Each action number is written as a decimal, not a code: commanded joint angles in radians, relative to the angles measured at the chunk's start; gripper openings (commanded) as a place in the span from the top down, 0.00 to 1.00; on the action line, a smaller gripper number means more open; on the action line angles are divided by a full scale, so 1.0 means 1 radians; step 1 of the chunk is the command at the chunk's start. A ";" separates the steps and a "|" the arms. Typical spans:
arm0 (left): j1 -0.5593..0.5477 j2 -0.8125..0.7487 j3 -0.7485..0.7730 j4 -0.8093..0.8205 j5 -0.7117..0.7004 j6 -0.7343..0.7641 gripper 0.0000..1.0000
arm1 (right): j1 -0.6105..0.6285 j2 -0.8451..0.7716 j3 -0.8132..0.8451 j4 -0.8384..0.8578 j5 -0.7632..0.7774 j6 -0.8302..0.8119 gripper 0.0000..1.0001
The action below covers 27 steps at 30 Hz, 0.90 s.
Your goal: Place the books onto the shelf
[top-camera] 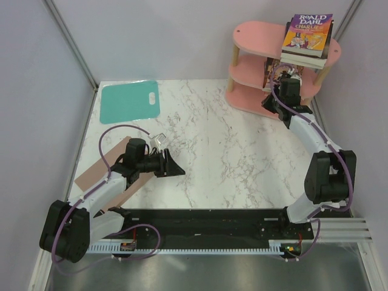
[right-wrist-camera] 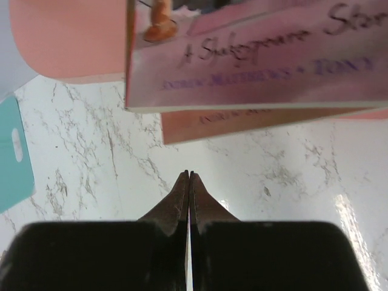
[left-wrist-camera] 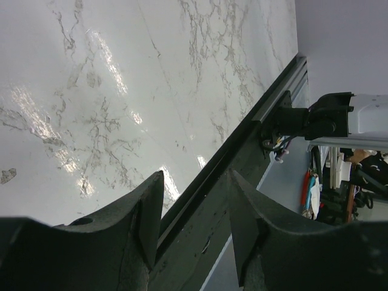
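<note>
**books shelved, but the stacks hang over the edge**

pale grey walls close in a white marbled worktop (top-camera: 230, 151). the pink shelf (top-camera: 251, 30) stands in its far right corner. a teal mat (top-camera: 128, 101) lies far left and a brown cardboard sheet (top-camera: 100, 173) sits under the left arm.

the roald dahl book (top-camera: 308, 33) tops a stack on the upper board, and that stack juts past the board's front rim. in the right wrist view a purple book (right-wrist-camera: 254, 66) rests on a pink-red book (right-wrist-camera: 242, 121). both poke out beyond a pink board, though which tier it is cannot be told.

the right claw (right-wrist-camera: 189, 177) is clenched on nothing, its fingers pressed together. it sits just below and in front of those two overhanging edges. the left claw (left-wrist-camera: 195, 194) is released about halfway and empty. it hangs over the near left of the worktop, well apart from the shelf.

the danger looks to lie in the right arm's closeness:
- if the claw lifts straight up, it would likely catch the undersides of the jutting covers and lever the pair off the board.
- a hard forward nudge could skew the books, or shove the light shelf itself.
- the arm's wrist sits close under the upper stack, so a careless swing might knock that overhanging pile down.
</note>
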 commanded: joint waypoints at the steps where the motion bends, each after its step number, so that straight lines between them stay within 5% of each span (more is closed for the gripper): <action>1: -0.004 -0.020 -0.003 0.000 -0.011 0.045 0.47 | 0.026 0.040 0.101 0.056 0.094 -0.007 1.00; 18: -0.004 -0.014 -0.002 -0.003 -0.017 0.047 0.47 | 0.077 0.146 0.230 0.047 0.195 -0.056 1.00; 27: -0.009 -0.013 -0.002 -0.003 -0.014 0.048 0.47 | 0.094 -0.013 0.090 0.074 0.177 -0.055 1.00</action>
